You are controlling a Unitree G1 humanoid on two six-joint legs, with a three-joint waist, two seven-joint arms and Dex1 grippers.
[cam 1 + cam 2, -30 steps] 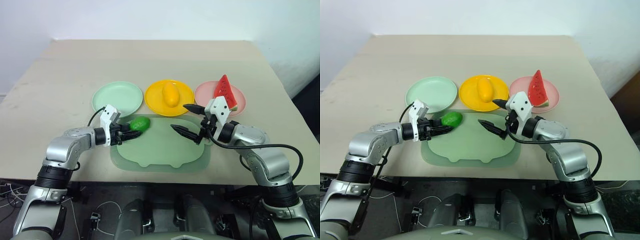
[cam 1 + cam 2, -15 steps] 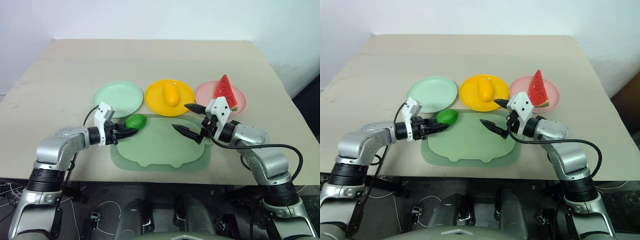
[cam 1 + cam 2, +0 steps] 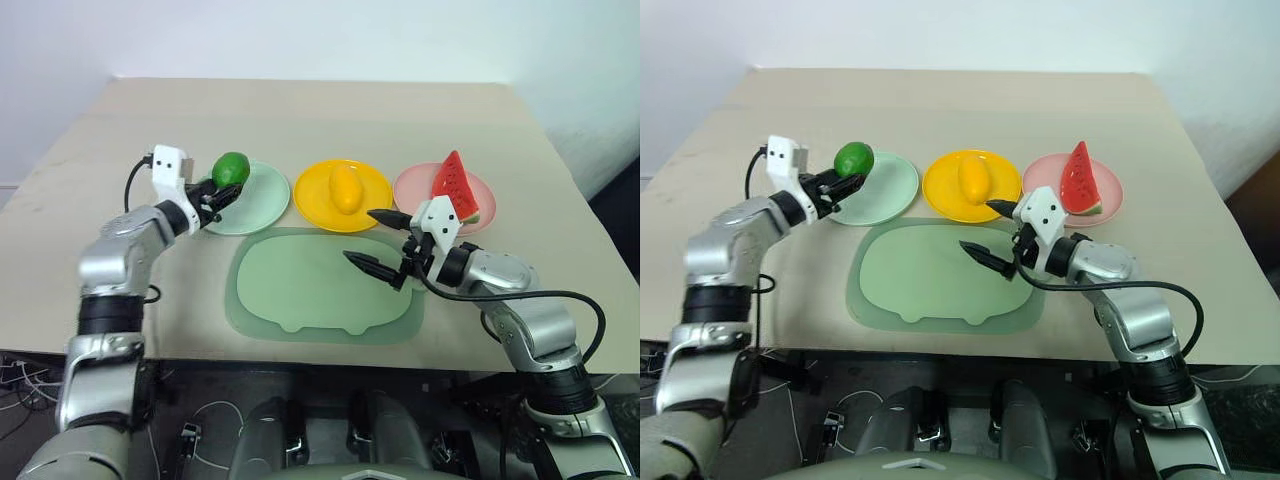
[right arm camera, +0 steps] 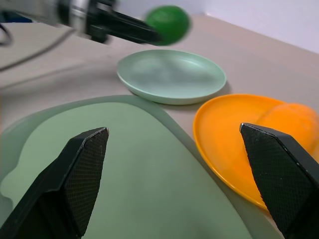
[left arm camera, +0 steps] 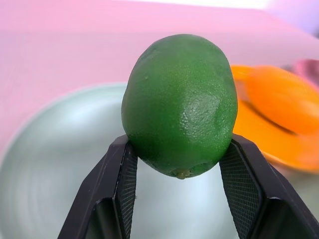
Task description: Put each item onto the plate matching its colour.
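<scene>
Now left gripper point(image 3: 213, 194) clenching green fruit point(image 3: 230, 168), hovering above mint plate point(image 3: 262, 203) edge. Right gripper point(image 3: 374, 240) hanging released over mat point(image 3: 300, 295). Risk: releasing high, round fruit rolling off shallow plate.

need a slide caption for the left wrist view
Left gripper shut on the green fruit, held above the mint green plate.

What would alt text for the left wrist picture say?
Two black fingers pinch a glossy green fruit from both sides, above a mint green plate. Beside it, a yellow fruit lies on a yellow plate.
</scene>
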